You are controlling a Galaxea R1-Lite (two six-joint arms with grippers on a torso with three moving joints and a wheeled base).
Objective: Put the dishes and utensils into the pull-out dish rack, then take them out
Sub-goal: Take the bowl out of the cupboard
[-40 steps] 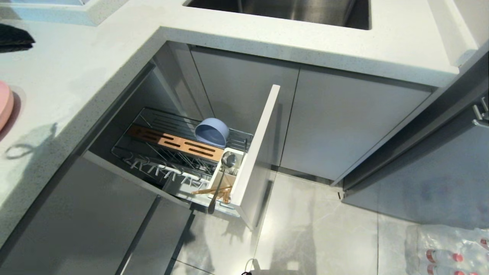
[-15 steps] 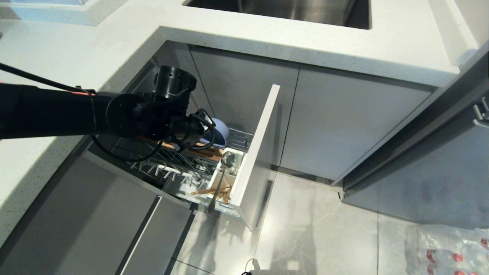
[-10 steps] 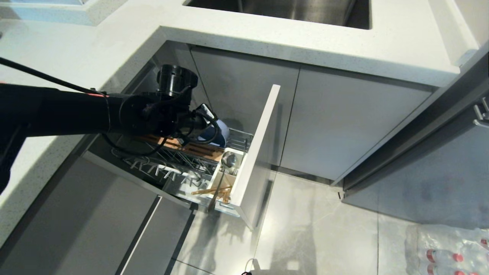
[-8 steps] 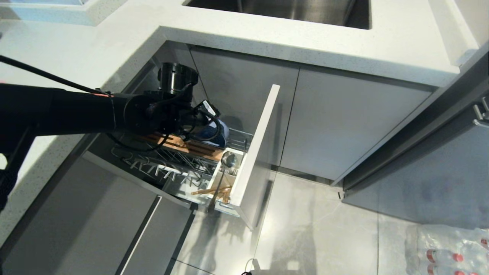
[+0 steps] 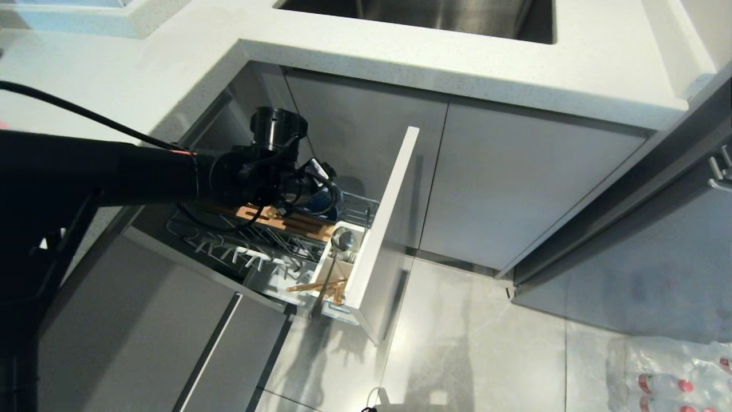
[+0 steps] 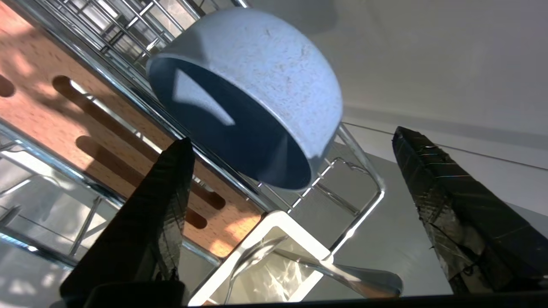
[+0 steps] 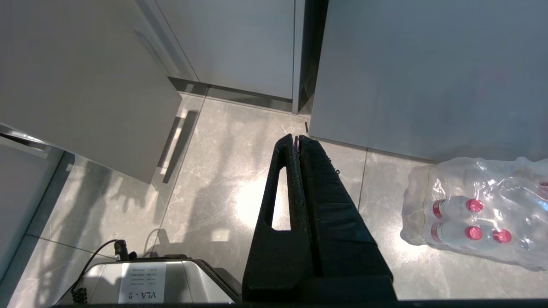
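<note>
Bright daylight glares off the glossy floor (image 7: 239,201); the worktop (image 5: 114,97) washes pale, and the rack interior sits shadowed.

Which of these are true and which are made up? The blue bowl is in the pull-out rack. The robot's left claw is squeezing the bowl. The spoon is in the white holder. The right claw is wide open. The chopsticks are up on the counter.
1. The blue bowl is in the pull-out rack. True: it leans tilted on the wires.
2. The left gripper squeezes the bowl. False: its fingers stand wide apart, not touching the bowl.
3. The spoon is in the white holder. True.
4. The right gripper is wide open. False: it is shut, hanging above the floor.
5. The chopsticks are on the counter. False: they lie in the white holder beside the spoon.
</note>
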